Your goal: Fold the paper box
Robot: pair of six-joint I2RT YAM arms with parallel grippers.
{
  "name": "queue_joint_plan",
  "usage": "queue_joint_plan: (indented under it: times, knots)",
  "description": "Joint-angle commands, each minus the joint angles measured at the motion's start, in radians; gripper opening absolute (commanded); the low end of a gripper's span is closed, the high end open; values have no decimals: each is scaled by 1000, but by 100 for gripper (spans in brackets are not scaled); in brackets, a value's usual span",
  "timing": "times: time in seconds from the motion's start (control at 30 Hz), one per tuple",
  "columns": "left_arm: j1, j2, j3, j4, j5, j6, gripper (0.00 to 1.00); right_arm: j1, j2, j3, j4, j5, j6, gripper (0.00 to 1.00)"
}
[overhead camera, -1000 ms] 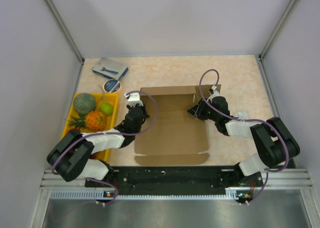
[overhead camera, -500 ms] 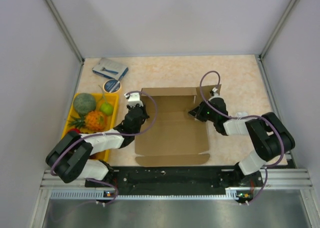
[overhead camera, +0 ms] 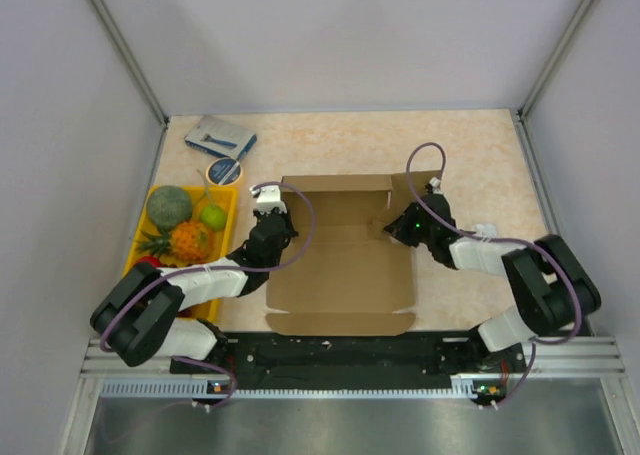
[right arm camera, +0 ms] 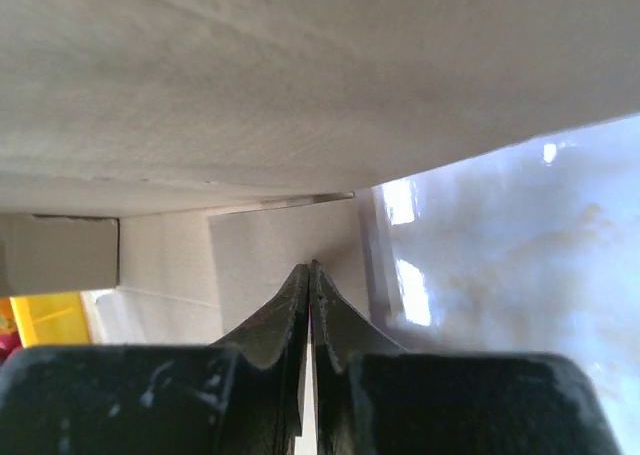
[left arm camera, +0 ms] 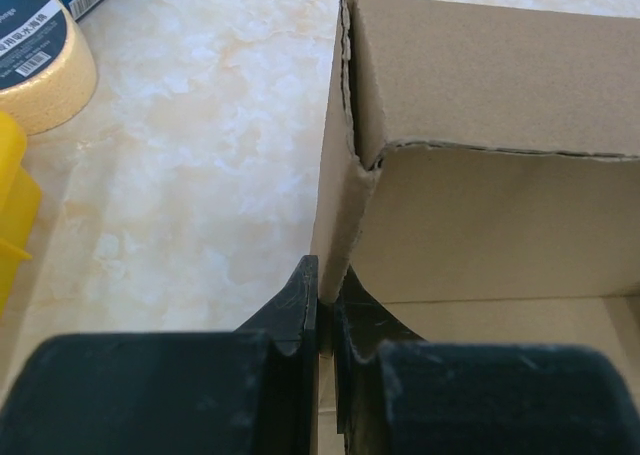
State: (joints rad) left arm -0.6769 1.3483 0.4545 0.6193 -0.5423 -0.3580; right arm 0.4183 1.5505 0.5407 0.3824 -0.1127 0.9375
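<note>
The paper box [overhead camera: 340, 270] is brown corrugated cardboard, lying open in the middle of the table with its back and side walls raised. My left gripper [overhead camera: 283, 220] is shut on the upright left wall near the back left corner. In the left wrist view its fingers [left arm camera: 327, 280] pinch the wall's edge of the box [left arm camera: 480, 205]. My right gripper [overhead camera: 392, 230] is at the box's right wall, shut with nothing between its fingers. In the right wrist view the right gripper's tips [right arm camera: 309, 267] meet under a cardboard panel [right arm camera: 300, 95] that fills the upper half of the view.
A yellow tray [overhead camera: 232, 191] with fruit sits left of the box. Behind it are a tape roll [overhead camera: 222, 170] and a blue-grey packet [overhead camera: 220, 135]. The roll [left arm camera: 35, 65] and the tray's corner [left arm camera: 12, 215] show in the left wrist view. Grey walls enclose the table.
The right gripper's jaws have closed fully and it has shifted slightly toward the near side. The box's right wall and front flap shifted a little. The left gripper kept its hold.
</note>
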Motion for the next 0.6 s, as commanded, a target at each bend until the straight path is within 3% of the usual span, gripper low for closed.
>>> queue_joint_plan:
  times: [0.0,0.13,0.23,0.33,0.4,0.57]
  knots:
    - [-4,-15,16,54,-30,36,0,11,-247,98,-413,91,-243,4]
    - [16,-23,6,79,-35,96,0,10,-306,293,-802,104,-452,25]
    - [27,-35,0,89,-9,119,0,7,-305,458,-1097,192,-561,33]
    - [27,-35,-5,108,11,139,0,5,-366,544,-1166,326,-643,42]
    - [30,-37,-4,108,16,143,0,5,-392,588,-1153,424,-739,42]
    - [42,-47,-22,123,18,183,0,7,-319,737,-1145,443,-971,52]
